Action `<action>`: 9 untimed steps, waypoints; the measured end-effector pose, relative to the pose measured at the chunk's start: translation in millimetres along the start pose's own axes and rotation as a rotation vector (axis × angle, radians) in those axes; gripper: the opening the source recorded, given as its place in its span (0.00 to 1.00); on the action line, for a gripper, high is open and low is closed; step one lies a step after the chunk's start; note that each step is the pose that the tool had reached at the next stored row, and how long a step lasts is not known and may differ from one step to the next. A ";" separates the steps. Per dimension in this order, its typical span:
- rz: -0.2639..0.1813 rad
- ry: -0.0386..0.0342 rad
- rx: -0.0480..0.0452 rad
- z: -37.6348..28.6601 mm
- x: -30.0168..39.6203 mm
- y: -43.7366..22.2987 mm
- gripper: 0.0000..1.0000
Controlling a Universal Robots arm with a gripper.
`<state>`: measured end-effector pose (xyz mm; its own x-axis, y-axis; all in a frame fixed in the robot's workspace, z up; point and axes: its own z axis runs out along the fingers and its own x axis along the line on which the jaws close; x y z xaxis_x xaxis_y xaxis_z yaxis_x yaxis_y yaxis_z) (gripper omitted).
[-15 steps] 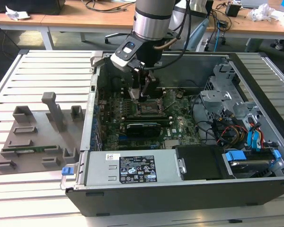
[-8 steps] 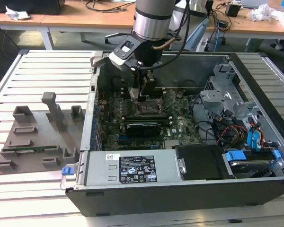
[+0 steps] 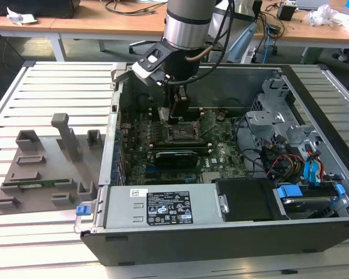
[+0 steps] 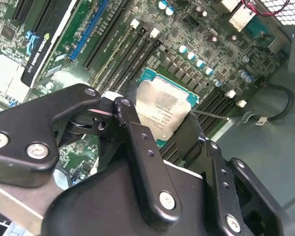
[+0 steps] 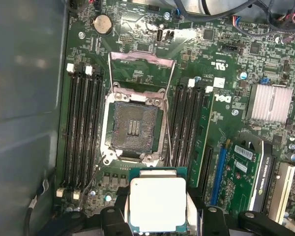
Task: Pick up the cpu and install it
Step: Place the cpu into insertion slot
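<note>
While near socket (image 5: 135, 129), cpu (image 5: 157, 204) in hand (image 5: 158, 209)

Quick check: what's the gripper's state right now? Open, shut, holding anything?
Gripper: shut on the cpu, which is held over the motherboard and not yet in the open, empty socket.

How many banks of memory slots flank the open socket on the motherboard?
2. One bank runs along one side of the open socket; the other bank runs along its opposite side. The cpu, held in the pincer, could hide more board beneath it.
</note>
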<state>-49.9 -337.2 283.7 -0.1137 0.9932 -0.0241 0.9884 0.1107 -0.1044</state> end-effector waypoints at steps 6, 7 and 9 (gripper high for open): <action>0.064 0.0067 0.0015 0.0 0.0 0.2 0.55; 0.075 0.0078 0.0018 0.0 0.0 0.2 0.55; 0.104 0.0109 0.0025 0.0 0.0 0.3 0.55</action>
<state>-49.6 -337.2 283.7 -0.0098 0.9997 -0.0241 0.9945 0.0072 -0.1044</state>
